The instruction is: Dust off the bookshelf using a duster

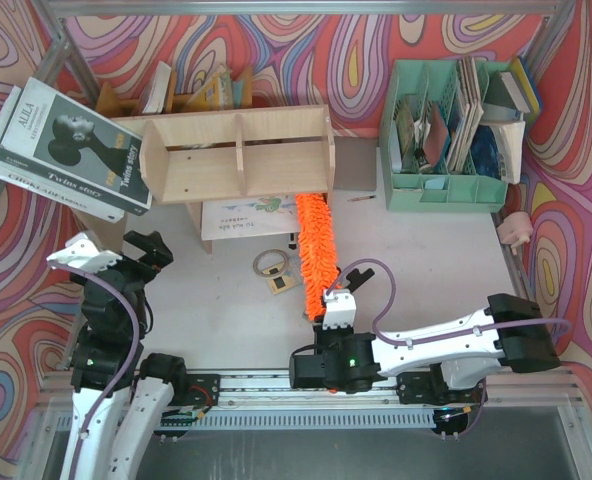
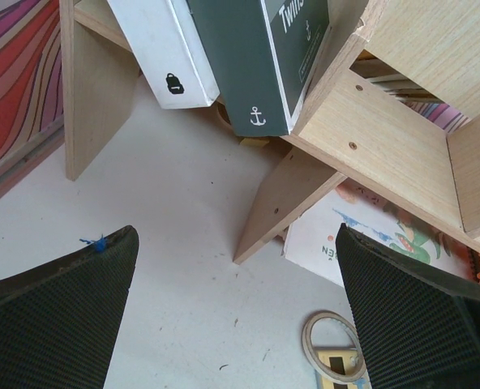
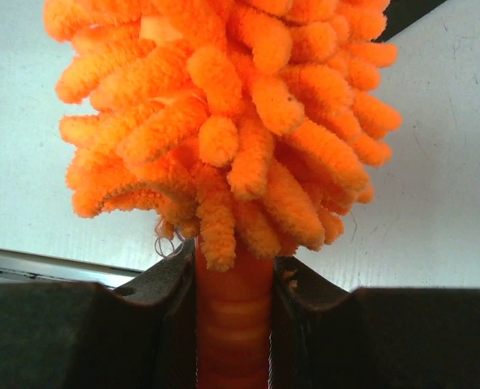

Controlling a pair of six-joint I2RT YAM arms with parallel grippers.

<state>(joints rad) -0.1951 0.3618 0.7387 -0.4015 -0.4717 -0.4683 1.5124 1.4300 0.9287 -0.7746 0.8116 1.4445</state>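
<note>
The right gripper (image 3: 233, 292) is clamped on the handle of the duster (image 1: 314, 245). Its fluffy head stretches away to the right end of the bookshelf (image 1: 238, 155). The left gripper (image 2: 236, 316) hangs with jaws apart near the shelf's left leg.

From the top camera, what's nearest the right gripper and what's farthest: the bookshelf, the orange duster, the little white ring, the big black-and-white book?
1. duster: gripped by the right gripper.
2. little white ring: on the table, to its left.
3. bookshelf: at the back, beyond the duster's tip.
4. black-and-white book: far left, by the bookshelf's end.
</note>
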